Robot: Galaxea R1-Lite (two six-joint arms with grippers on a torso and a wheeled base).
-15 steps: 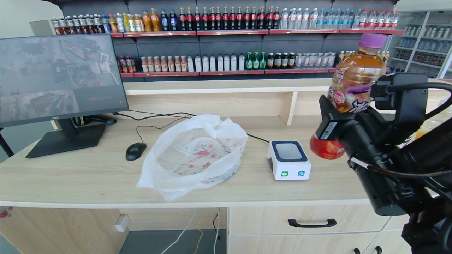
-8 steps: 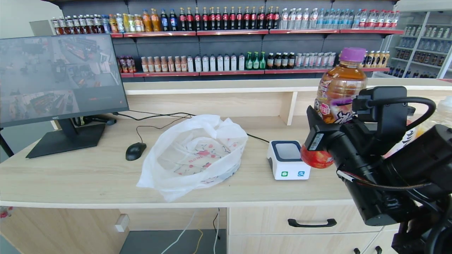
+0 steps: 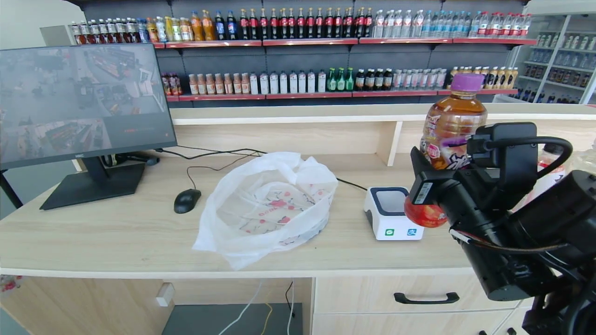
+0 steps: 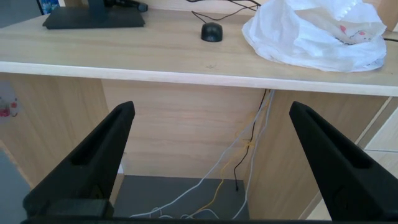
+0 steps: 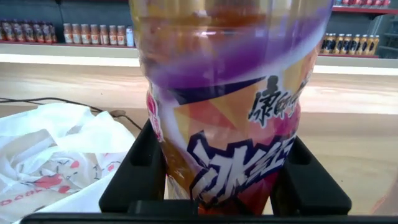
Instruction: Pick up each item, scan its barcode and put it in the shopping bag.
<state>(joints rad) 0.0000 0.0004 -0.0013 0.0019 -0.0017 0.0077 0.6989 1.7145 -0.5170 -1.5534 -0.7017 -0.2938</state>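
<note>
My right gripper [image 3: 435, 179] is shut on a tea bottle [image 3: 446, 139] with a purple cap and amber drink, held upright just right of the white barcode scanner [image 3: 393, 213] on the counter. Its label [image 5: 233, 134] sits between the black fingers [image 5: 140, 165]. A white shopping bag [image 3: 270, 204] lies open on the counter, left of the scanner. My left gripper [image 4: 211, 155] is open, hanging below the counter's front edge [image 4: 186, 68], with the bag [image 4: 320, 31] up on the counter beyond it.
A monitor [image 3: 79, 100] and a black mouse [image 3: 187, 201] stand on the left of the counter. Cables [image 3: 209, 156] run behind the bag. More bottles [image 3: 551, 165] stand at the far right. Shelves of drinks [image 3: 298, 51] line the back wall.
The right gripper has carried the bottle down and to the left, close beside the scanner. The head camera has shifted slightly, so the counter scene sits a little further right.
</note>
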